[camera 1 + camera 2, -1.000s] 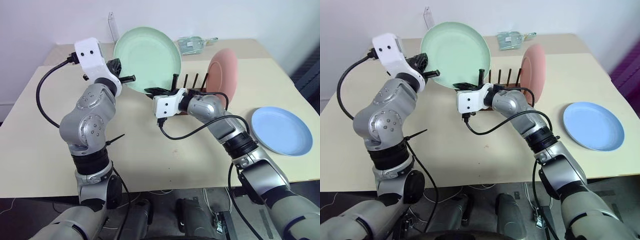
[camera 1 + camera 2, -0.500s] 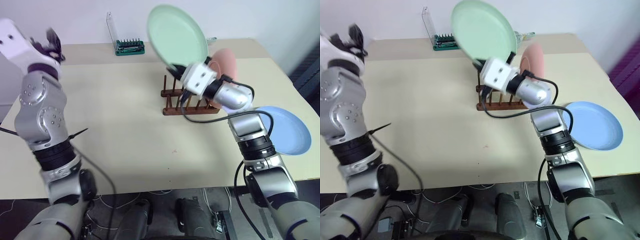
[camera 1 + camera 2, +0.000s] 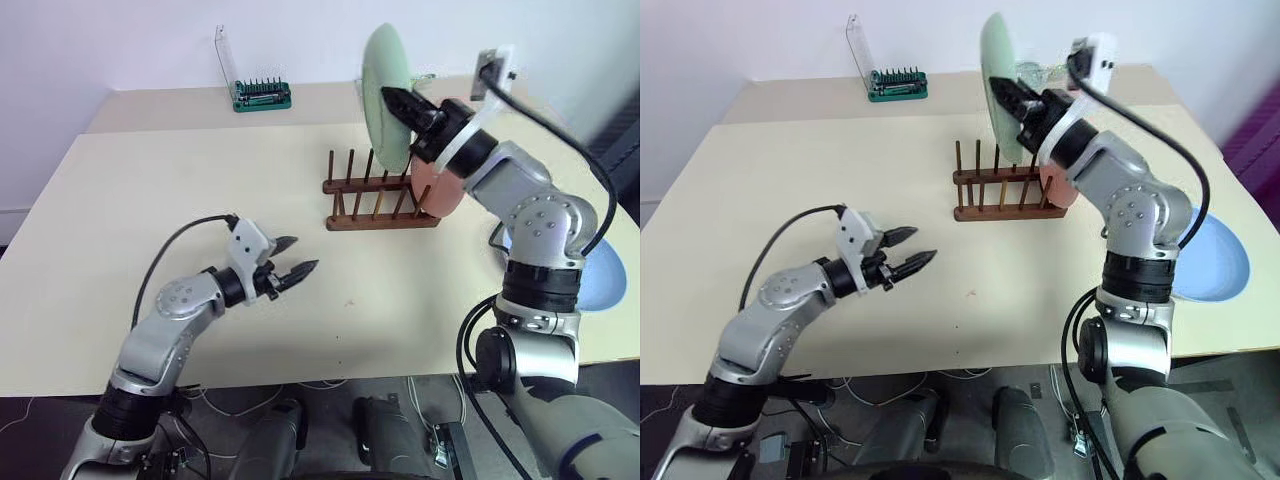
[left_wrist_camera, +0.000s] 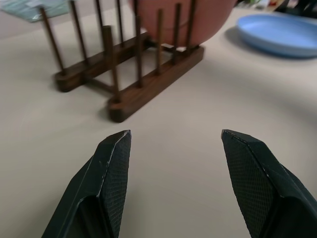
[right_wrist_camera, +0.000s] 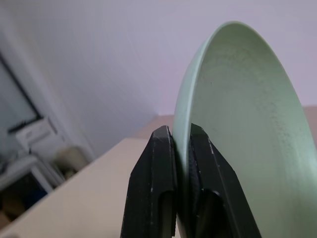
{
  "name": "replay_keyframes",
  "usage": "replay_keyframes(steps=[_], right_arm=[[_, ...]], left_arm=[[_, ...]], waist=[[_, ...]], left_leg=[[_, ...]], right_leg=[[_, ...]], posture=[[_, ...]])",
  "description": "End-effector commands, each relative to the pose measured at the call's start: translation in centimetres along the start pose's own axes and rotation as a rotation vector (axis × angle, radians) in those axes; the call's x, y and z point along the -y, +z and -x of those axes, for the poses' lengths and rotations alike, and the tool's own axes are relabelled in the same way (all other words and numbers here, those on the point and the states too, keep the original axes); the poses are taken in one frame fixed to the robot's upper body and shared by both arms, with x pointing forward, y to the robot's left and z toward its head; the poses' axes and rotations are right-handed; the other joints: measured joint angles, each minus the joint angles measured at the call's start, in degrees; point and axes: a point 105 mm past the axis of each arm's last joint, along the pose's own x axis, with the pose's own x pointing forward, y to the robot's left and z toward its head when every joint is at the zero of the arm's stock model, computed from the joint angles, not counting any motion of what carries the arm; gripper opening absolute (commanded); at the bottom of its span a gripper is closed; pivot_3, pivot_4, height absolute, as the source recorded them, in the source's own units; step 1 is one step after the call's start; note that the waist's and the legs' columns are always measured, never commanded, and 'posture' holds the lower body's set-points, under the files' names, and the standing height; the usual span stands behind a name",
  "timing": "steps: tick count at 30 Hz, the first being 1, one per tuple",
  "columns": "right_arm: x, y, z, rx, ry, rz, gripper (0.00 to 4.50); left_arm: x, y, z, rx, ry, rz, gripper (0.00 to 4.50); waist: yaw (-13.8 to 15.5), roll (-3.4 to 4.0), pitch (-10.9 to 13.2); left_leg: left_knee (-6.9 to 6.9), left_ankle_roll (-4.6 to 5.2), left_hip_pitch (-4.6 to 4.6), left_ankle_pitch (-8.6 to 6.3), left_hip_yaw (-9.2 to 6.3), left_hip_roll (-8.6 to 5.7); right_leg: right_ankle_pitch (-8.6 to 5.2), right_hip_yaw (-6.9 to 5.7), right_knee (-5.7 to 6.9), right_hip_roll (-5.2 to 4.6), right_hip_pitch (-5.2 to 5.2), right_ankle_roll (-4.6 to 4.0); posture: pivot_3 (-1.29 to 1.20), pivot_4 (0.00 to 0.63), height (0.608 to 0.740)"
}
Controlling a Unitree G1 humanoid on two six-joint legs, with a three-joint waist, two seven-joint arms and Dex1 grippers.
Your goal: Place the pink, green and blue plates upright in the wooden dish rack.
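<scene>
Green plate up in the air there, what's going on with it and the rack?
The right gripper is shut on the rim of the green plate, holding it on edge above the wooden dish rack. The pink plate stands upright at the rack's far right end. The blue plate lies flat on the table. The left gripper is open and empty.

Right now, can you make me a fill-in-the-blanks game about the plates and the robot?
1. The right gripper is pinching the rim of the ____ plate.
2. The pink plate already stands in the wooden dish ____.
3. The blue plate lies ____ on the table.
4. The left gripper is open and holds ____.

Missing words: green; rack; flat; nothing
</scene>
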Motion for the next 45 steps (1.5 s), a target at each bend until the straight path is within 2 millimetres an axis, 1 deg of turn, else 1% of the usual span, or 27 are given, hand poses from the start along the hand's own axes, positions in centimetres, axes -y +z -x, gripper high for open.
replay_keyframes(steps=[1, 6, 10, 13, 14, 15, 18, 20, 23, 26, 29, 31, 32, 33, 35, 36, 37, 38, 40, 41, 42, 44, 45], right_arm=[[-0.3, 1.0, -0.3, 0.023, -0.002, -0.039, 0.0], [0.5, 0.0, -0.2, -0.014, -0.054, -0.132, 0.0], [1.2, -0.6, -0.2, -0.033, -0.107, -0.145, 0.0], [1.1, -0.4, -0.2, -0.021, -0.103, -0.109, 1.06], [0.9, -0.3, -0.2, -0.018, -0.099, -0.072, 1.49], [0.7, -0.1, -0.3, -0.017, -0.096, -0.047, 1.97], [0.5, 0.1, -0.2, -0.036, -0.1, 0.104, 3.47], [0.5, 0.3, -0.1, -0.051, -0.097, 0.217, 3.47], [0.4, 1.1, 0.5, -0.064, -0.084, 0.394, 3.47], [0.7, 2.0, 1.4, -0.08, -0.084, 0.564, 3.47], [1.6, 3.1, 3.0, -0.102, -0.109, 0.674, 3.47], [1.7, 3.9, 4.2, -0.107, -0.101, 0.763, 3.47], [1.8, 4.4, 4.9, -0.106, -0.093, 0.779, 3.47], [2.3, 5.0, 6.0, -0.114, -0.108, 0.788, 3.47], [4.1, 6.3, 9.0, -0.18, -0.172, 0.838, 3.47], [4.7, 6.6, 10.0, -0.209, -0.193, 0.858, 3.47], [5.3, 6.4, 11.1, -0.252, -0.205, 0.856, 3.47], [5.9, 5.9, 12.3, -0.306, -0.208, 0.84, 3.47], [8.4, 3.0, 16.1, -0.518, -0.258, 0.826, 3.47], [9.4, 1.6, 17.7, -0.602, -0.289, 0.817, 3.47], [10.3, 0.6, 18.7, -0.651, -0.325, 0.806, 3.47], [11.3, -0.5, 19.6, -0.682, -0.373, 0.775, 3.47], [11.6, -1.4, 19.9, -0.703, -0.386, 0.75, 3.47]], left_arm=[[1.0, 1.4, -0.2, 0.052, -0.028, -0.028, 2.96], [1.1, 1.4, -0.3, 0.051, -0.026, -0.03, 2.96], [0.9, 1.4, -0.3, 0.048, -0.023, -0.039, 2.96], [0.9, 1.5, -0.5, 0.049, -0.023, -0.044, 3.0], [0.9, 1.5, -0.5, 0.051, -0.023, -0.045, 3.0], [0.9, 1.5, -0.5, 0.052, -0.023, -0.045, 3.0], [0.9, 1.5, -0.5, 0.054, -0.026, -0.044, 3.0], [1.1, 1.5, -0.6, 0.056, -0.031, -0.041, 3.0], [1.3, 1.5, -0.7, 0.058, -0.044, -0.037, 3.0], [1.5, 1.5, -0.8, 0.059, -0.06, -0.035, 3.0], [1.5, 1.5, -1.1, 0.058, -0.074, -0.03, 3.0], [1.6, 1.5, -1.3, 0.058, -0.087, -0.029, 3.0], [1.7, 1.5, -1.4, 0.058, -0.095, -0.028, 3.0], [1.8, 1.4, -1.5, 0.054, -0.107, -0.033, 3.0], [2.0, 1.2, -1.8, 0.037, -0.144, -0.052, 3.0], [2.1, 1.2, -1.8, 0.032, -0.157, -0.059, 3.0], [2.3, 1.1, -1.9, 0.028, -0.172, -0.055, 3.0], [2.5, 1.0, -2.0, 0.03, -0.192, -0.049, 3.0], [3.2, 1.1, -2.3, 0.042, -0.243, -0.043, 3.0], [3.4, 1.2, -2.5, 0.046, -0.255, -0.044, 3.0], [3.5, 1.2, -2.6, 0.048, -0.259, -0.046, 3.0], [3.4, 1.2, -2.8, 0.05, -0.255, -0.048, 3.0], [3.3, 1.2, -2.9, 0.052, -0.252, -0.049, 3.0]], waist=[[-0.1, 0.02, 0.0], [-0.1, 0.04, 0.0], [-0.1, 0.08, 0.0], [-0.1, 0.08, 0.0], [-0.1, 0.09, 0.0], [-0.1, 0.09, 0.0], [-0.1, 0.1, 0.0], [0.0, 0.1, 0.0], [0.0, 0.1, 0.0], [0.0, 0.1, 0.0], [0.1, 0.09, 0.0], [0.2, 0.08, 0.0], [0.2, 0.08, 0.0], [0.3, 0.08, 0.0], [0.8, 0.08, 0.0], [1.2, 0.09, 0.0], [1.4, 0.09, 0.0], [1.5, 0.09, 0.0], [1.7, 0.05, 0.0], [1.6, 0.03, 0.0], [1.5, 0.03, 0.0], [1.0, 0.33, 0.0], [0.8, 0.45, 0.0]], left_leg=[[-0.01, 0.0, 0.0, 0.0, 0.01, 0.0], [-0.01, -0.01, 0.0, 0.02, 0.01, 0.0], [-0.01, -0.01, 0.0, 0.02, 0.02, 0.0], [0.0, 0.0, 0.0, 0.02, 0.02, 0.0], [0.0, 0.0, 0.0, 0.02, 0.03, 0.0], [0.0, 0.0, 0.0, 0.02, 0.03, 0.0], [-0.01, 0.0, 0.0, 0.02, 0.04, 0.0], [-0.01, 0.0, -0.01, 0.02, 0.05, 0.0], [0.0, 0.0, -0.01, 0.02, 0.06, 0.0], [-0.01, 0.0, -0.01, 0.02, 0.07, 0.0], [-0.01, 0.0, -0.01, 0.02, 0.06, 0.0], [0.01, 0.0, -0.01, 0.02, 0.06, 0.0], [0.01, 0.0, -0.01, 0.02, 0.06, 0.0], [0.02, 0.0, -0.01, 0.02, 0.06, 0.0], [0.02, 0.0, -0.02, 0.02, 0.06, 0.0], [0.03, 0.02, -0.02, 0.0, 0.08, 0.0], [0.04, 0.04, -0.02, -0.01, 0.11, 0.0], [0.04, 0.05, -0.02, -0.01, 0.12, 0.0], [0.04, 0.06, -0.01, -0.02, 0.11, 0.03], [0.06, 0.06, 0.0, -0.02, 0.1, 0.05], [0.09, 0.07, 0.01, -0.03, 0.12, 0.09], [0.15, 0.09, 0.02, -0.03, 0.3, 0.09], [0.18, 0.1, 0.05, -0.04, 0.51, 0.13]], right_leg=[[0.0, 0.0, 0.0, 0.0, -0.01, 0.0], [0.0, 0.01, 0.01, 0.0, -0.02, 0.0], [0.0, 0.0, 0.01, 0.0, -0.02, 0.0], [0.0, -0.02, 0.01, 0.01, -0.02, 0.0], [0.0, -0.02, 0.01, 0.01, -0.02, 0.01], [0.0, -0.02, 0.01, 0.01, -0.02, 0.0], [0.0, -0.03, 0.01, 0.01, -0.02, 0.01], [0.0, -0.03, 0.0, 0.0, -0.02, 0.01], [0.0, -0.05, -0.01, 0.0, -0.01, 0.01], [0.0, -0.05, -0.03, 0.0, -0.02, 0.02], [0.0, -0.06, -0.05, 0.0, 0.0, 0.02], [0.0, -0.07, -0.07, -0.01, 0.03, 0.02], [0.0, -0.09, -0.08, -0.02, 0.04, 0.03], [0.0, -0.09, -0.08, -0.02, 0.05, 0.03], [0.0, -0.11, -0.1, -0.03, 0.06, 0.03], [-0.01, -0.11, -0.12, -0.04, 0.07, 0.03], [-0.01, -0.1, -0.14, -0.04, 0.08, 0.04], [-0.01, -0.1, -0.14, -0.04, 0.08, 0.04], [-0.01, -0.13, -0.18, -0.04, 0.13, 0.04], [-0.02, -0.16, -0.2, -0.06, 0.22, 0.04], [-0.03, -0.18, -0.22, -0.06, 0.26, 0.05], [-0.03, -0.1, -0.19, -0.08, 0.24, 0.05], [-0.03, -0.04, -0.15, -0.14, 0.19, 0.03]], posture=[[0.0, 0.15, 0.74], [0.0, 0.15, 0.74], [0.0, 0.15, 0.74], [0.0, 0.15, 0.74], [0.0, 0.15, 0.74], [0.0, 0.15, 0.74], [0.0, 0.15, 0.74], [0.0, 0.15, 0.74], [0.0, 0.15, 0.74], [0.0, 0.15, 0.74], [0.0, 0.15, 0.74], [0.0, 0.15, 0.74], [0.0, 0.15, 0.74], [0.0, 0.15, 0.74], [0.0, 0.15, 0.74], [0.0, 0.15, 0.74], [0.0, 0.15, 0.74], [0.0, 0.15, 0.74], [0.0, 0.15, 0.74], [0.0, 0.15, 0.74], [0.0, 0.15, 0.74], [0.0, 0.15, 0.74], [0.0, 0.15, 0.74]])
